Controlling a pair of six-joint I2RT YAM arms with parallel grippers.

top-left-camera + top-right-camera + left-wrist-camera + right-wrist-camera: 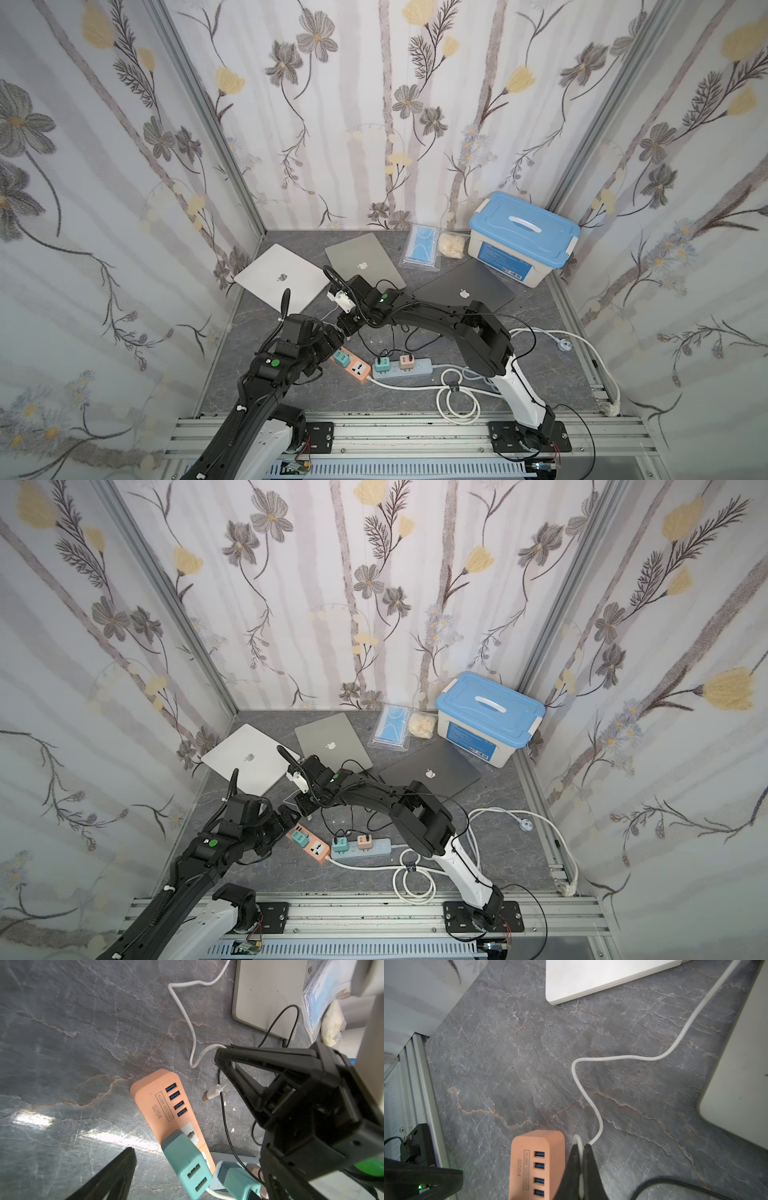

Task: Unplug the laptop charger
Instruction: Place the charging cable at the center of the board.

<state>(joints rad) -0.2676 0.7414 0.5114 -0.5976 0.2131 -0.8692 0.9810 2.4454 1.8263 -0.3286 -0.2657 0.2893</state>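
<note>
Pinching the white charger cable [629,1056] just behind its USB plug [212,1093], the right gripper [582,1148] is clamped tight. The plug hangs free just beside the orange power strip [149,1101], which sits lower middle in both top views. The left gripper [334,340] gapes wide by the strip, holding nothing. Unplugging the cable looks done to me; the next move calls for laying the cable down clear of the 4 USB ports [176,1098].

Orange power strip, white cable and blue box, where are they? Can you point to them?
orange power strip [145,1095]: left wrist view, on its top face beside the USB ports.
white cable [215,1090]: left wrist view, on its loose plug end.
blue box [494,218]: in a top view, on its blue lid.
</note>
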